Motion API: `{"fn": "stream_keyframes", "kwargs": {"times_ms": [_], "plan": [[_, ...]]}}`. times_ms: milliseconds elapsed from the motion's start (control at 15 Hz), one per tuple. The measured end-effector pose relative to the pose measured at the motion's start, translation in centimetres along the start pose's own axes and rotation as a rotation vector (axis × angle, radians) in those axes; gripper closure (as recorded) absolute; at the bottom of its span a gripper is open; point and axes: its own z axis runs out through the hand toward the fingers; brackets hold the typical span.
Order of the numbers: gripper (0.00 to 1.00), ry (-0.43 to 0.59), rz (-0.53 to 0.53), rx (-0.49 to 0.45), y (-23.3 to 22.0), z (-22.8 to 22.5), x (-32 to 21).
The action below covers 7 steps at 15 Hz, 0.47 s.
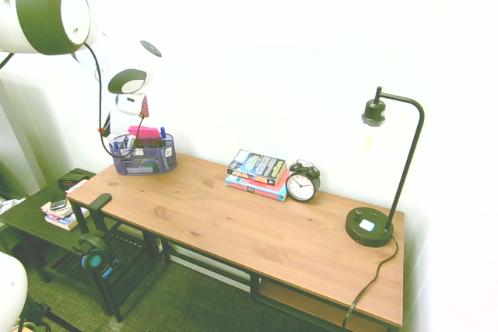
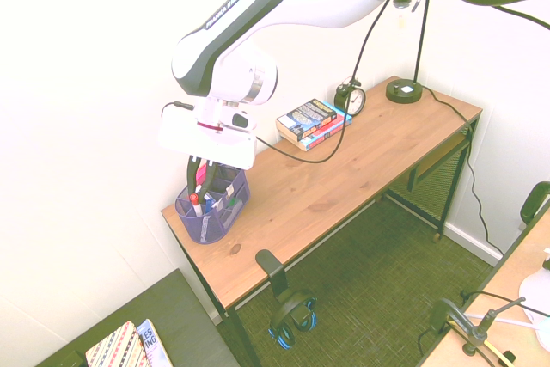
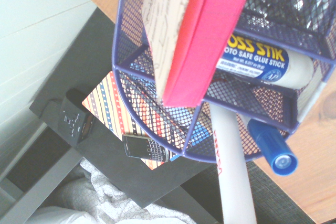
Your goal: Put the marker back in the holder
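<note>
The claw [image 2: 198, 180] is right over the holder [image 2: 211, 209] at the corner of the surface [image 2: 344, 174], pinched tight on the marker [image 2: 197, 193]. The white barrel runs down out of the fingers, and the second exterior view shows its red cap up at the fingertips, above the mesh compartments. In the wrist view the barrel [image 3: 231, 166] rises toward the holder's outer rim [image 3: 157, 145], beside a blue pen [image 3: 272, 148], with a pink notepad [image 3: 205, 40] and a glue stick [image 3: 262, 61] crowding the cells beyond.

So this looks like the insertion step: marker carried in, tip at or just inside the rim, not yet let go. I can't tell for sure whether the tip sits inside a compartment or just outside the wire wall.

Next move, as I read it: line the barrel up squarely over a free cell clear of the pen and notepad, lower it until the mesh can take it, then open the claw and lift clear without snagging the holder.
</note>
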Motion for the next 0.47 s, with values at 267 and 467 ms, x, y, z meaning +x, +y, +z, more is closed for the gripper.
{"fn": "stream_keyframes", "kwargs": {"times_ms": [267, 467], "plan": [[0.0, -0.012, -0.023, 0.033, -0.9, -0.8, -0.7], [0.0, -0.021, -0.044, 0.067, -1.8, -2.3, -1.7]]}}
